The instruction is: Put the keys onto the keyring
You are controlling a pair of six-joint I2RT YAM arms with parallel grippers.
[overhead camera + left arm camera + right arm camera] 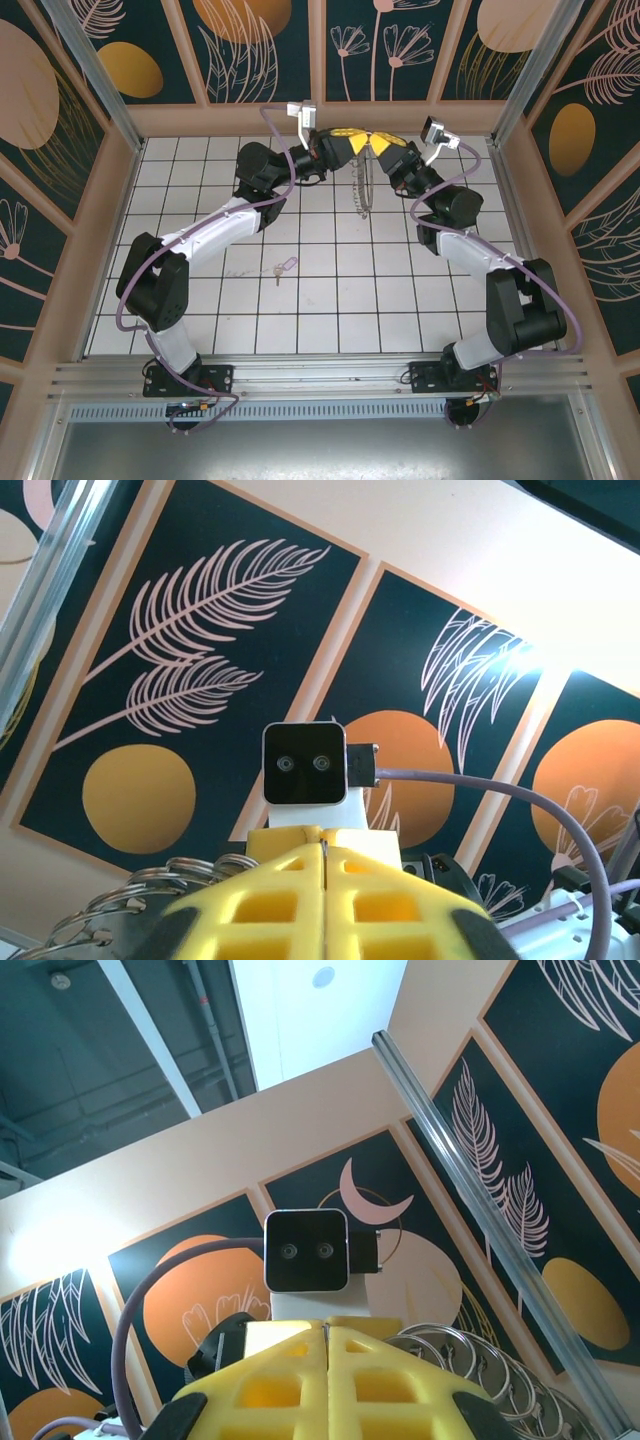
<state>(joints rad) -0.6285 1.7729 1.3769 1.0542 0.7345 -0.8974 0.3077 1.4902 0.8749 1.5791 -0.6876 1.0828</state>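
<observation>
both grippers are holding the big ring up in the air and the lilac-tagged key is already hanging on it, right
Not quite. The key is not on the keyring: the top external view shows it lying on the tiled table. The left gripper and right gripper do hold the ring up.

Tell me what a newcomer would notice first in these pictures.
The yellow left gripper and right gripper meet above the far tiles, the fringed keyring hanging between them. The key with its lilac tag lies alone on the white tiled table, near the left arm.
</observation>
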